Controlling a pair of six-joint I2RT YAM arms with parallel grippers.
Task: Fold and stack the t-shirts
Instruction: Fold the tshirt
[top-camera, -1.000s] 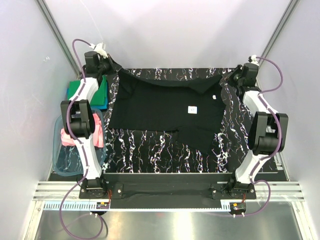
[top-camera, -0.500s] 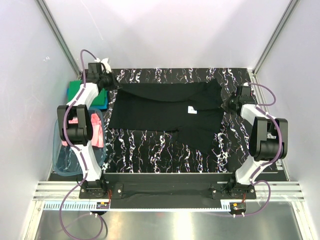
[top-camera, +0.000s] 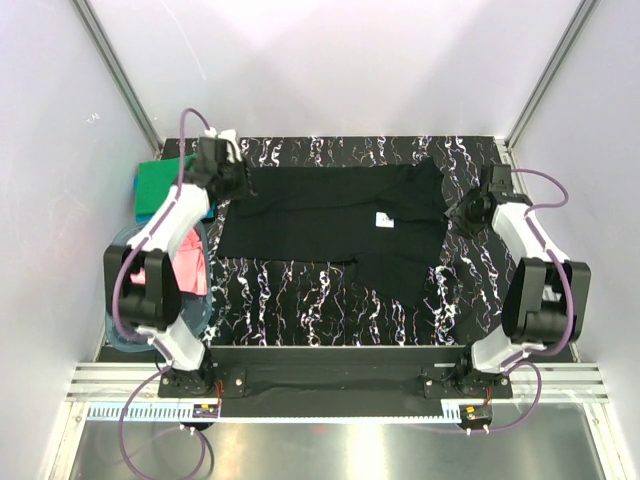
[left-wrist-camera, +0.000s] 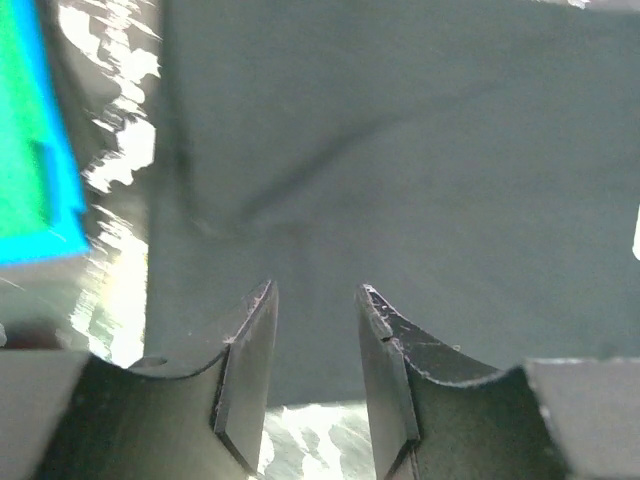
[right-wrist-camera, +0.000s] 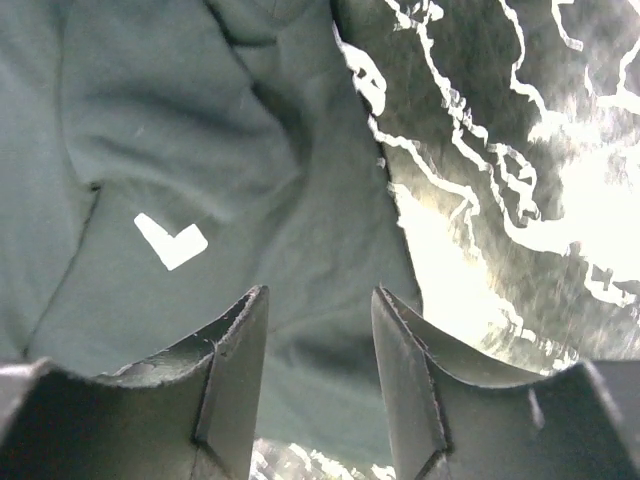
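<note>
A black table veined with white (top-camera: 300, 290) stands inside plain white walls. The black t-shirt (top-camera: 330, 215) lies spread over its far half, and no writing can be read on its small white neck label (top-camera: 384, 219). The left gripper (top-camera: 243, 183) is at the shirt's left edge, fingers parted and empty. The right gripper (top-camera: 462, 212), at the right edge, is likewise parted. The green t-shirt (top-camera: 158, 180) lies at far left, and the pink t-shirt (top-camera: 190, 265) is in the tub (top-camera: 125, 335).
</note>
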